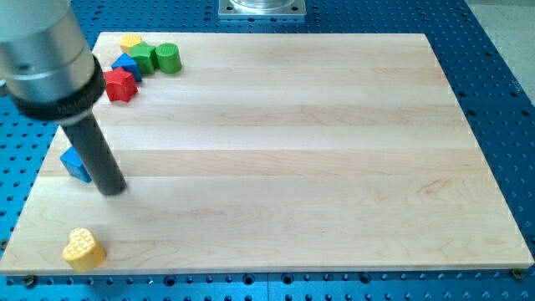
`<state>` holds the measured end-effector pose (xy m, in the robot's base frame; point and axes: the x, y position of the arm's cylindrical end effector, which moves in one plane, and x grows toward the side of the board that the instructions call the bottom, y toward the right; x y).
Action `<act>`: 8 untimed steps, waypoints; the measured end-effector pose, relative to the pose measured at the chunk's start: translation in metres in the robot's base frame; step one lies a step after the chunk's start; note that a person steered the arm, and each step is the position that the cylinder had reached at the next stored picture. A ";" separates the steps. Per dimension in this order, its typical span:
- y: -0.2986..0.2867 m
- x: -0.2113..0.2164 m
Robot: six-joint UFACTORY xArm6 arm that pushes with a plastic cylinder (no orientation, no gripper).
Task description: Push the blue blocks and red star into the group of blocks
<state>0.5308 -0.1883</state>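
My tip (113,189) rests on the board at the view's left, just right of and slightly below a blue block (74,165), which the rod partly hides. At the view's top left several blocks sit together: a red star (119,84), a blue block (126,63), a green star-like block (143,56), a green cylinder (167,58) and a yellow block (130,41). The red star touches the blue block of that group. A yellow heart (84,248) lies alone near the view's bottom left corner.
The wooden board (292,150) lies on a blue perforated table (501,75). The arm's large grey body (42,50) hangs over the board's top left. A metal base plate (262,7) shows at the view's top centre.
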 end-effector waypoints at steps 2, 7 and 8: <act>-0.034 -0.030; -0.053 -0.090; -0.054 -0.137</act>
<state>0.3937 -0.2420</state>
